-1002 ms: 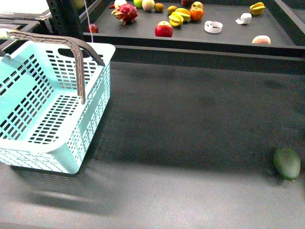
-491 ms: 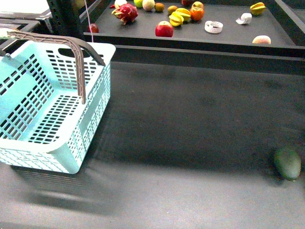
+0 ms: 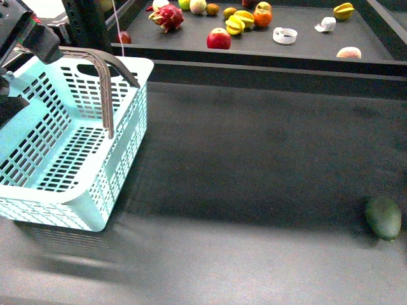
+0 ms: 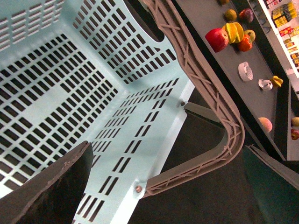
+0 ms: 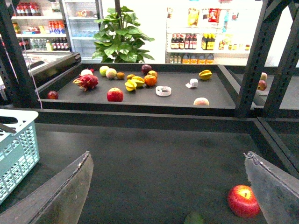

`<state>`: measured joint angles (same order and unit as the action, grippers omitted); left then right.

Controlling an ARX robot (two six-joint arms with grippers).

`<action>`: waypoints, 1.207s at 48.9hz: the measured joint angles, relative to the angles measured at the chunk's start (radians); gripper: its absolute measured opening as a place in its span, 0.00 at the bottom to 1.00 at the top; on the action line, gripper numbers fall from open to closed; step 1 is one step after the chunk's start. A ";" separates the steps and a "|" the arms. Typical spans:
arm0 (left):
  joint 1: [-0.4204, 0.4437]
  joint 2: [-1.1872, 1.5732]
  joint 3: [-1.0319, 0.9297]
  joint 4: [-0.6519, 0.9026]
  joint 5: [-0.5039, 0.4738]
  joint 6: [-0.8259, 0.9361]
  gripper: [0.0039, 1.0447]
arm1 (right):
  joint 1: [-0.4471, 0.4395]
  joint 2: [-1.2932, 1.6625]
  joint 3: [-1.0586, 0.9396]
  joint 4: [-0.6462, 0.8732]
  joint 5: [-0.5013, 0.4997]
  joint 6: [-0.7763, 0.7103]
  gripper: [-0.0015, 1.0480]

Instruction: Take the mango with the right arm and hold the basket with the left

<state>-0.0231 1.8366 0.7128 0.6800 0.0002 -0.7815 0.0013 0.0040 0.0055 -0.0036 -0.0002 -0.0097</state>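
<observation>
Basket: pale turquoise plastic, with slotted walls and floor. It sat on the near left of the dark table. One grey-brown handle stood raised over its far right corner.

Left arm: black with a small red mark, at the basket's far left rim.

Left gripper: released, jaws wide apart. In the wrist view the ribbed handle ran across the gap between them. I could not tell whether either finger touched it.

Right gripper: released, jaws wide apart and holding nothing, above bare table.

Mango: not made out for certain in any view. The yellow pieces on the far shelf looked ridged, like star fruits.

View differences:
- The front view showed the whole dark green fruit on the near right of the table. The right wrist view caught only its tip, at the frame edge.
- The right wrist view alone showed a red apple on the table near that green fruit, and a leafy plant beyond the shelf.
- The left wrist view alone showed the handle's hinge pins.
- The front and right wrist views both showed the dragon fruit and a second apple on the shelf.
</observation>
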 joint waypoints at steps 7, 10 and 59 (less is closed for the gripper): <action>0.008 0.059 0.078 -0.005 0.008 -0.060 0.95 | 0.000 0.000 0.000 0.000 0.000 0.000 0.92; 0.015 0.079 0.111 -0.012 0.013 -0.080 0.95 | 0.000 0.000 0.000 0.000 0.000 0.000 0.92; 0.074 0.341 0.488 -0.125 0.048 -0.196 0.22 | 0.000 0.000 0.000 0.000 0.000 0.000 0.92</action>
<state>0.0509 2.1777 1.2011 0.5552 0.0486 -0.9771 0.0013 0.0040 0.0055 -0.0036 -0.0006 -0.0097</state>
